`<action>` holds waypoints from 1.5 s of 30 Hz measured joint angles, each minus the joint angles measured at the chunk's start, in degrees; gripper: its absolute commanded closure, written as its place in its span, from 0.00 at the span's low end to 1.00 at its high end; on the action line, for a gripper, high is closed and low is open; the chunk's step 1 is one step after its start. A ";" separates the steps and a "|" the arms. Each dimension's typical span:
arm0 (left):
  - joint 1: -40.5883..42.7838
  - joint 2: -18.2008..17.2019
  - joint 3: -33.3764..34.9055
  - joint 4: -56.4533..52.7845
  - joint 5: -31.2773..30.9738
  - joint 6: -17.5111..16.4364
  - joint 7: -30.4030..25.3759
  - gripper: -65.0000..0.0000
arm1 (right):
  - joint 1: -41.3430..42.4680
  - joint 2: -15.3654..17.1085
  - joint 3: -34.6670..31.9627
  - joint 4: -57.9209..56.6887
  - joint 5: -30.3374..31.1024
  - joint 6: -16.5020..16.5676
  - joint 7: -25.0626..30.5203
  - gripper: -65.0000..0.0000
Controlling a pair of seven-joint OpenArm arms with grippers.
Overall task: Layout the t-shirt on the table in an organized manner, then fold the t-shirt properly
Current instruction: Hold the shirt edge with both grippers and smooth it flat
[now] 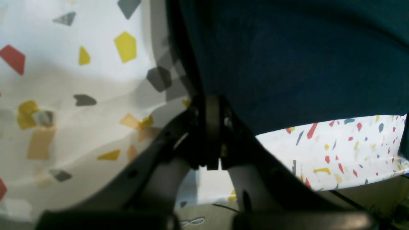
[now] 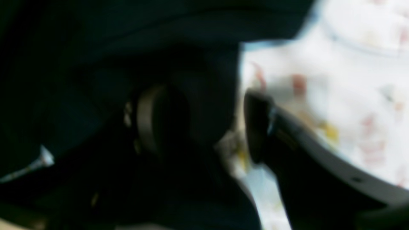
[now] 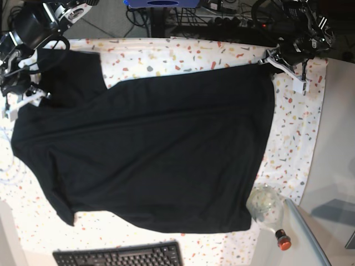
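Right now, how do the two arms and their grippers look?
Both arms are black with white plastic parts and dark cables along them. The left gripper has black fingers meeting at a dark rounded tip. The right gripper is blurred; one finger looks black with a white outer edge.

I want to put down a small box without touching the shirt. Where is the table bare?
Bare table shows as a strip between the t-shirt and the table's edge on the base view's right, above the clear bottle. Another patch lies along the top, above the shirt. The bottom strip is crowded by the keyboard. The left gripper and right gripper occupy the upper corners.
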 measured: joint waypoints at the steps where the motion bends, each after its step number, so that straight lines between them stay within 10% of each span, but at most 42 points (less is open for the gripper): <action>1: 0.00 -0.04 0.00 -0.02 -0.15 -0.02 0.04 1.00 | 0.22 0.44 -0.07 -0.76 -0.04 0.00 -0.39 0.47; 7: 0.00 -0.02 0.00 -0.02 0.00 -0.02 0.04 1.00 | 0.87 0.74 -0.04 -1.70 -0.04 0.22 -0.35 0.52; 11: 0.00 -0.02 0.00 -0.02 0.04 0.00 0.00 1.00 | 0.02 0.57 -0.04 -0.74 -0.33 0.22 -0.87 1.00; 45: 6.19 0.50 0.33 12.63 0.70 3.74 1.40 1.00 | -13.27 -6.43 -3.08 28.83 -0.72 0.24 -10.62 1.00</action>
